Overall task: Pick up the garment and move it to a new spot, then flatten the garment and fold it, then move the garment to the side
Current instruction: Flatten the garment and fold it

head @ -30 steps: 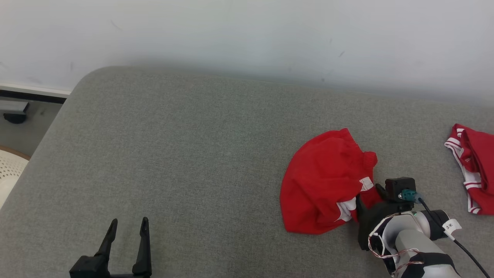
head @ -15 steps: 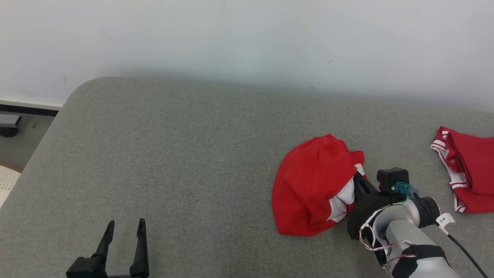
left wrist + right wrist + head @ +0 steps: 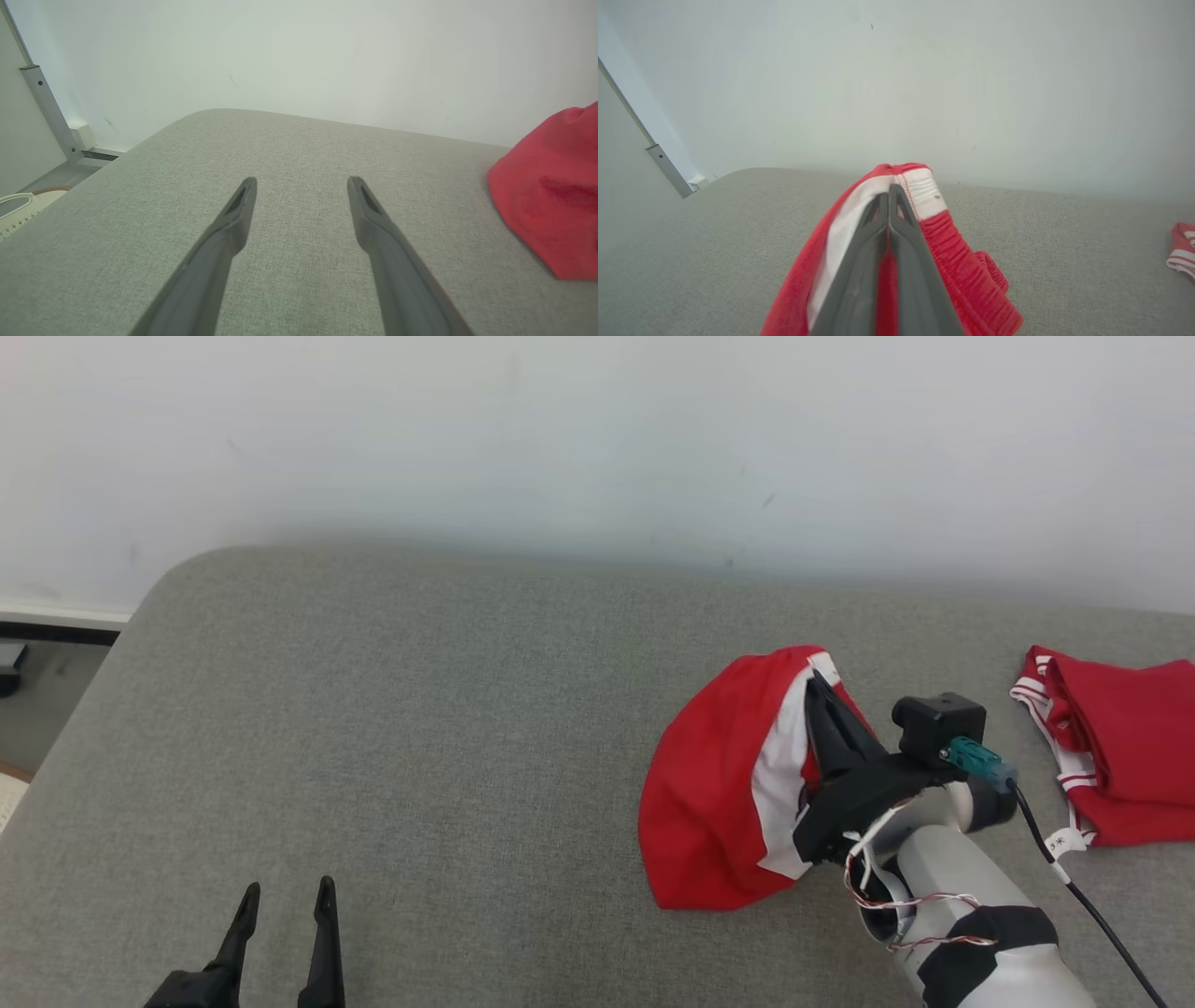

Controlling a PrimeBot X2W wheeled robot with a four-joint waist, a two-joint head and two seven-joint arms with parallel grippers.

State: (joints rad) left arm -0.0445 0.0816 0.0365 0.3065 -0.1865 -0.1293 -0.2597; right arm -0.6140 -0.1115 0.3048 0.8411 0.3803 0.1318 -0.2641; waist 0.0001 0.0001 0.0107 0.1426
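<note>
The garment (image 3: 714, 793) is a red piece of clothing with white stripes, bunched on the grey cushion (image 3: 448, 709) at the right. My right gripper (image 3: 820, 686) is shut on its top edge and holds that edge raised, while the lower part still rests on the cushion. In the right wrist view the fingers (image 3: 896, 233) press together on the garment (image 3: 971, 275), whose white band drapes over their tips. My left gripper (image 3: 285, 896) stands open at the lower left, well clear of the cloth. The left wrist view shows my left gripper (image 3: 301, 184) with spread fingers and the garment (image 3: 546, 196) at the right.
A second red garment with white trim (image 3: 1111, 747) lies at the cushion's right edge. A pale wall (image 3: 597, 439) runs behind the cushion. Floor and a pale object show past the cushion's left end. A black cable (image 3: 1083, 905) trails from my right wrist.
My right gripper has shut on the garment and lifted its edge up and toward the wall. The camera has shifted, sliding the scene down and left. The left gripper stays open.
</note>
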